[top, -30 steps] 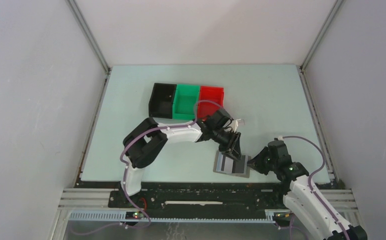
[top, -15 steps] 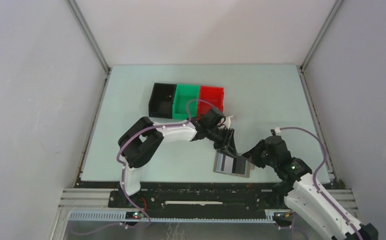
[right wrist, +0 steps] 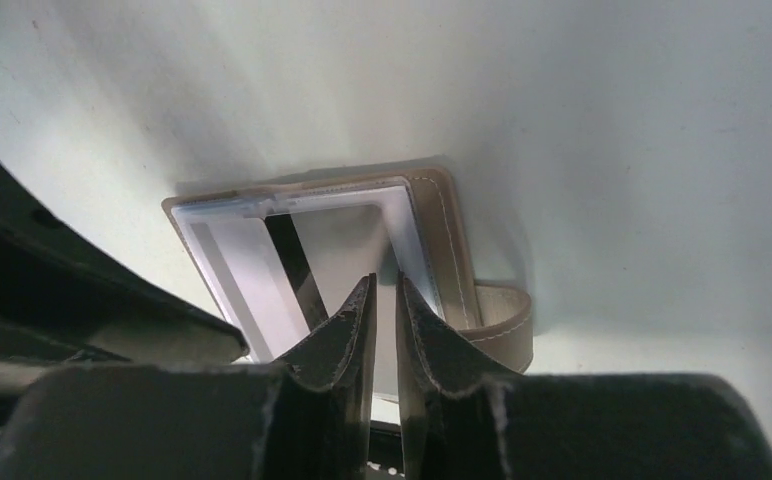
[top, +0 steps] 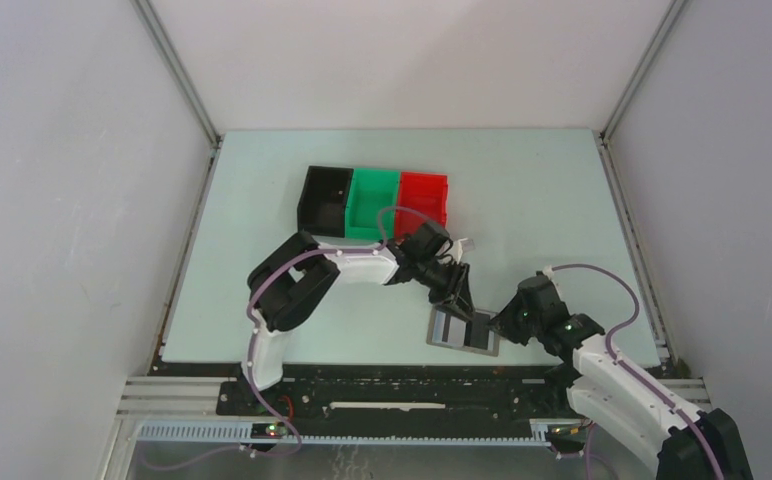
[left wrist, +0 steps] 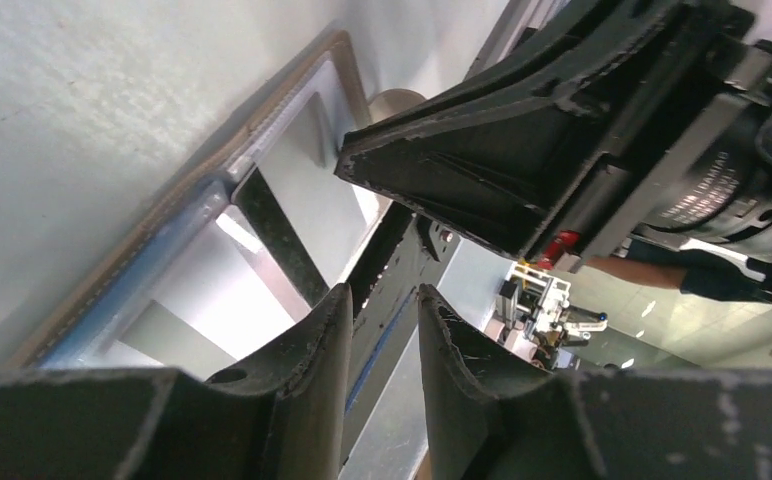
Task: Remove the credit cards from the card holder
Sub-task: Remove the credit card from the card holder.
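The grey-taupe card holder [top: 478, 343] lies open and flat near the table's front edge. A grey card with a dark stripe [top: 451, 327] sits in its pocket; the stripe also shows in the left wrist view [left wrist: 277, 240] and the right wrist view [right wrist: 297, 265]. No tan-orange card is visible. My left gripper [top: 459, 297] is low over the holder's far edge, jaws a narrow gap apart and empty [left wrist: 384, 295]. My right gripper [top: 497, 324] is at the holder's right side beside the tab [right wrist: 502, 320], jaws almost closed [right wrist: 385, 285].
Black [top: 324, 198], green [top: 373, 202] and red [top: 422, 200] bins stand in a row behind the left arm. The table's front edge and metal rail [top: 402, 380] run just below the holder. The two grippers are very close together.
My right gripper has stayed at the holder's right edge. My left gripper has drawn back slightly and dropped toward the holder's far edge. The holder has not moved.
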